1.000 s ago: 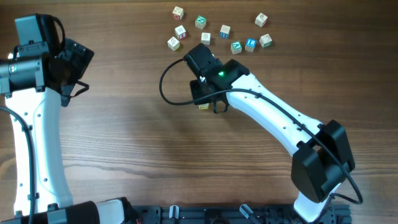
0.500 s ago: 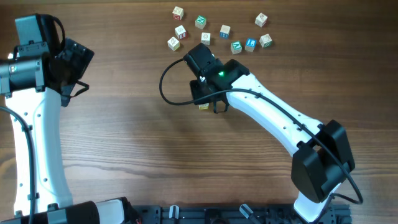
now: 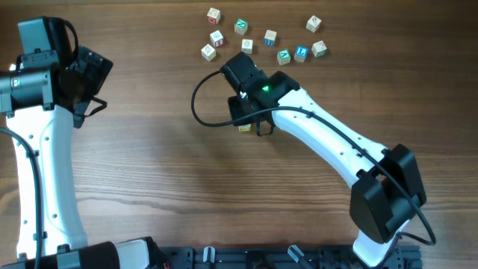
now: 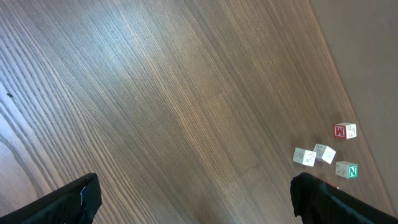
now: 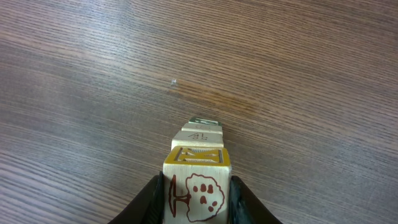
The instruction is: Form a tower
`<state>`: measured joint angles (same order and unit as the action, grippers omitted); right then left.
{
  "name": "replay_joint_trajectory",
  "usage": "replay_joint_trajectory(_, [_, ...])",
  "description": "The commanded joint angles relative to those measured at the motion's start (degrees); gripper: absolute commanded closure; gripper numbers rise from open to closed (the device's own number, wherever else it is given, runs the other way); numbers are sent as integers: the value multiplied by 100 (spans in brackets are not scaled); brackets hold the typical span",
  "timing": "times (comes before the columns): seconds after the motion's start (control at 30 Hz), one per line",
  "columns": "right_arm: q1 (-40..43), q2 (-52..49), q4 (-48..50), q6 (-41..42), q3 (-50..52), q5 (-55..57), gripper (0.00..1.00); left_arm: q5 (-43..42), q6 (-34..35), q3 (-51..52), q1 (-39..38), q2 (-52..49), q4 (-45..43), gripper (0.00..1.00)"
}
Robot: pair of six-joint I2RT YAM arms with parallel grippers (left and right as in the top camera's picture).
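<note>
Right gripper clamped on yellow-framed cube at near end of tower, green-marked cube farthest, left gripper wide open over table — loose cubes scattered far side.

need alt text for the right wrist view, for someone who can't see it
The right gripper grips a yellow-edged wooden cube bearing a red tree picture, at the near end of the tower, a narrow row of pale cubes running away from the camera. A green-marked cube sits at its far end, over a wood-grain table.
</note>
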<state>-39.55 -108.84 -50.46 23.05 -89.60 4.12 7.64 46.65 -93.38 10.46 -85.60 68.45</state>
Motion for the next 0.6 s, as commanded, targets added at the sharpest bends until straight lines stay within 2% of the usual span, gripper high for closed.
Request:
replay_joint_trajectory(0.0, [22, 129, -17, -61, -50, 17, 75, 39, 31, -42, 26, 74, -2, 0])
replay_joint_trajectory(0.57, [22, 208, -81, -61, -122, -4, 76, 37, 31, -42, 26, 74, -2, 0])
